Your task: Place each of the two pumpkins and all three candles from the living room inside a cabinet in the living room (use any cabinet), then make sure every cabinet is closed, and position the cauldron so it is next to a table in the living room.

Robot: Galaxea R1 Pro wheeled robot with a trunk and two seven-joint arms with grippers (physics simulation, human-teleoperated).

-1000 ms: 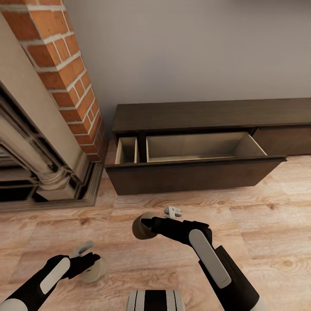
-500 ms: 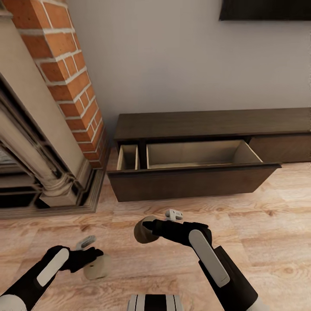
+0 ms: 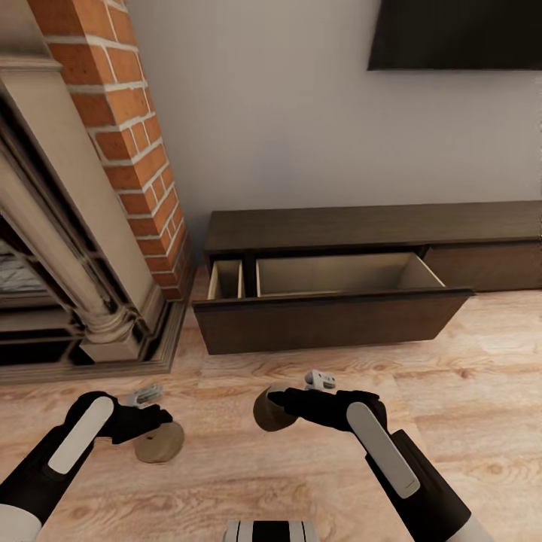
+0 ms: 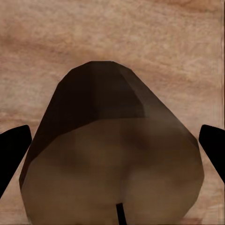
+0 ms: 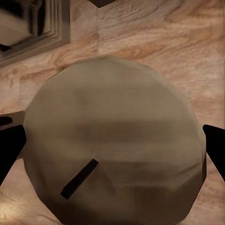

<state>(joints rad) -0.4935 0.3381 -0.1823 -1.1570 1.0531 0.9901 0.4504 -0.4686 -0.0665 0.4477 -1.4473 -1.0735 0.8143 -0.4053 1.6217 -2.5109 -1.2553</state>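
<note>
Below, two stubby tan candles are carried over the wooden floor (image 3: 467, 391), one in each arm. One candle (image 3: 158, 443) sits in the left gripper (image 3: 154, 421), low at the left of the head view; the left wrist view shows the same candle (image 4: 112, 154) between the dark fingertips (image 4: 13, 145), the jaws clamped on it. A second candle (image 3: 271, 408) is held by the right gripper (image 3: 280, 399) near the middle of the head view; in the right wrist view this candle (image 5: 115, 140), a short dark wick on its end, sits between the fingertips (image 5: 214, 140), the jaws clamped on it as well. Ahead of both arms stands the long, low, dark brown cabinet (image 3: 361, 226) against the grey wall (image 3: 263, 113), its wide drawer (image 3: 331, 320) pulled out to show a pale interior. Left of it rise the red brick chimney (image 3: 120, 128) and the stone-coloured fireplace (image 3: 68, 286). A dark screen (image 3: 459, 34) hangs on the wall above the cabinet.
</note>
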